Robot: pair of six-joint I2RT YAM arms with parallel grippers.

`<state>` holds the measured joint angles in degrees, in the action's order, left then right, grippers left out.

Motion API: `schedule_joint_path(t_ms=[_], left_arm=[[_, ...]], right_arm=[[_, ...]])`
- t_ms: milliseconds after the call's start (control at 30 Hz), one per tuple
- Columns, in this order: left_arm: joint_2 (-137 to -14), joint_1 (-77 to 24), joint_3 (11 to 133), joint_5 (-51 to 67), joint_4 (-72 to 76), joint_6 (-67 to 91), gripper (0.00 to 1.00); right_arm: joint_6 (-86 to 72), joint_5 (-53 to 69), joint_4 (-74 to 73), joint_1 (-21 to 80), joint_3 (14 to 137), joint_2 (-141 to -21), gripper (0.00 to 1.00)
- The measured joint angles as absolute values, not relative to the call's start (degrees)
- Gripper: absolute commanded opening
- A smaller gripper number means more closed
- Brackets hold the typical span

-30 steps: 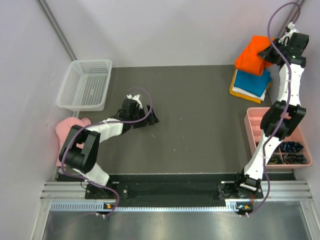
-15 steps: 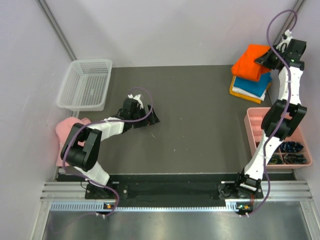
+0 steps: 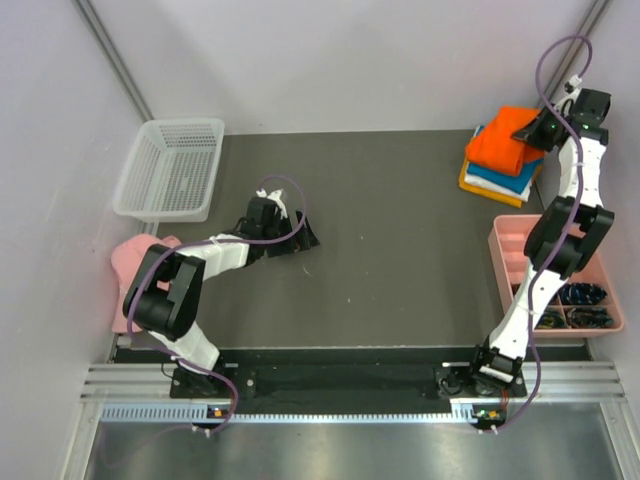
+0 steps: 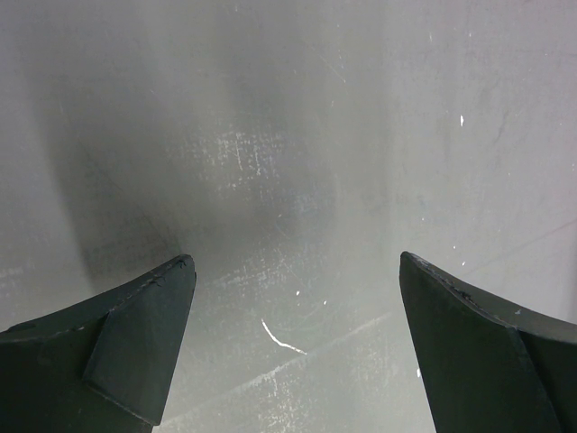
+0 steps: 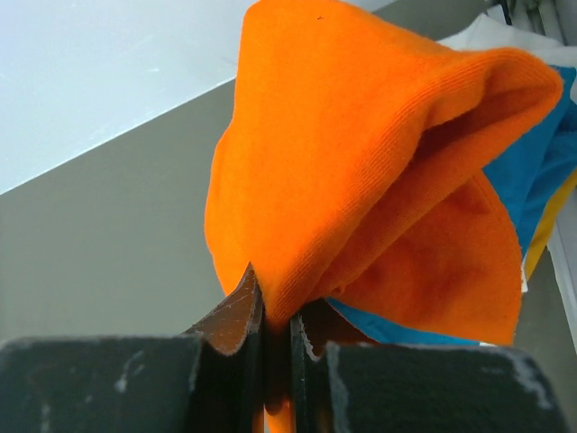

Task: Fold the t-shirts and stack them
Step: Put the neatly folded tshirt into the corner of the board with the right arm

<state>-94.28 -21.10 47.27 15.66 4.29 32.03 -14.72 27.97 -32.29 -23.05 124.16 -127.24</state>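
A bright orange t-shirt (image 3: 503, 140) lies bunched on top of a stack at the table's far right corner, with a teal t-shirt (image 3: 512, 180) and an amber yellow one (image 3: 470, 184) beneath it. My right gripper (image 3: 530, 130) is shut on a fold of the orange t-shirt (image 5: 361, 162). In the right wrist view the cloth is pinched between the closed fingers of the right gripper (image 5: 278, 311). Teal (image 5: 536, 167), yellow (image 5: 544, 236) and white (image 5: 487, 32) edges show behind. My left gripper (image 3: 295, 238) rests low over the bare table, left of centre. The left gripper (image 4: 297, 271) is open and holds nothing.
A white mesh basket (image 3: 170, 170) stands at the back left. A pale pink t-shirt lies by the left arm's base. A pink compartment tray (image 3: 510, 250) with small dark items sits at the right edge. Walls close in on both sides.
My right gripper has come down and toward the near side with the orange t-shirt, which now sits lower on the stack. The left arm has not moved.
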Motion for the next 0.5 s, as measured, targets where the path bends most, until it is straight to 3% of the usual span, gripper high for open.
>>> schedule_joint_path(t_ms=[467, 500], left_arm=[[-94.3, -21.1, 47.3, 16.1, 4.3, 32.0, 0.99], [-94.3, -21.1, 47.3, 16.1, 4.3, 32.0, 0.99]], right_arm=[[-14.5, 20.0, -35.7, -23.0, 124.2, -128.4, 0.0], [-14.5, 19.4, -35.8, -23.0, 124.2, -128.4, 0.05]])
